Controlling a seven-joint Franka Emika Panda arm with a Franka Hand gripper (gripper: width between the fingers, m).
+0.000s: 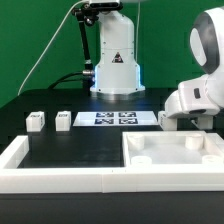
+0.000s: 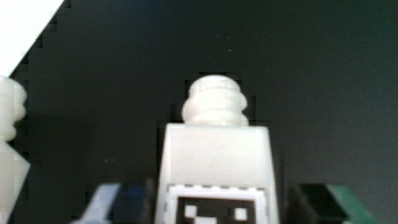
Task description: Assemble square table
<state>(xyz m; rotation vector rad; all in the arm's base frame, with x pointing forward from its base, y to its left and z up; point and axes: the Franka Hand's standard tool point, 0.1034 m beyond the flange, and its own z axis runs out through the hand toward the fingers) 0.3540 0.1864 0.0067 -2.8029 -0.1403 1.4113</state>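
The white square slab lies at the exterior view's front right, inside the border wall. Two short white tagged legs stand at the exterior view's left. My gripper is low over the table behind the slab, mostly hidden by the wrist. In the wrist view my gripper straddles a third white leg, whose tag faces the camera and whose screw tip points away. A dark gap shows on each side between the fingers and the leg, so the jaws stand open. Another white leg shows at the frame's edge.
The marker board lies in the middle in front of the robot base. The long low white border wall runs along the front and up both sides. A white surface fills one corner of the wrist view.
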